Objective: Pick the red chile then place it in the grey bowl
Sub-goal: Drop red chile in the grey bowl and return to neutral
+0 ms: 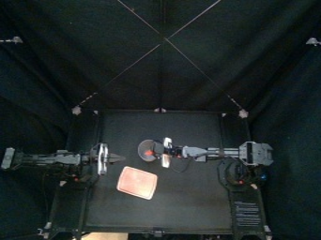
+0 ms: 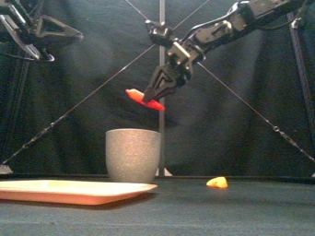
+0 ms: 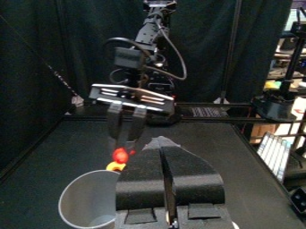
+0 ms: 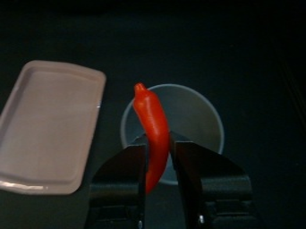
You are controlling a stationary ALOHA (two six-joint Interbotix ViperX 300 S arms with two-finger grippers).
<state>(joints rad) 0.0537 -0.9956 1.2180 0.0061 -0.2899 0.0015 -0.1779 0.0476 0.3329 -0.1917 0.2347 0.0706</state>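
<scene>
The red chile (image 2: 145,100) hangs in the air above the tall grey speckled cup (image 2: 133,154), with my right gripper (image 2: 155,89) shut on its middle. In the right wrist view the chile (image 4: 152,134) points out between the jaws, straight over the cup's open mouth (image 4: 198,121). From above, the right gripper (image 1: 164,150) sits beside the cup (image 1: 149,142) near the table's middle. My left gripper (image 3: 167,183) rests at the table's left, shut on nothing, facing the cup (image 3: 84,201) and the chile (image 3: 120,156).
A flat pink tray (image 2: 74,191) lies at the front left of the cup (image 1: 137,182). A small orange toy (image 2: 218,182) lies on the table to the right of the cup.
</scene>
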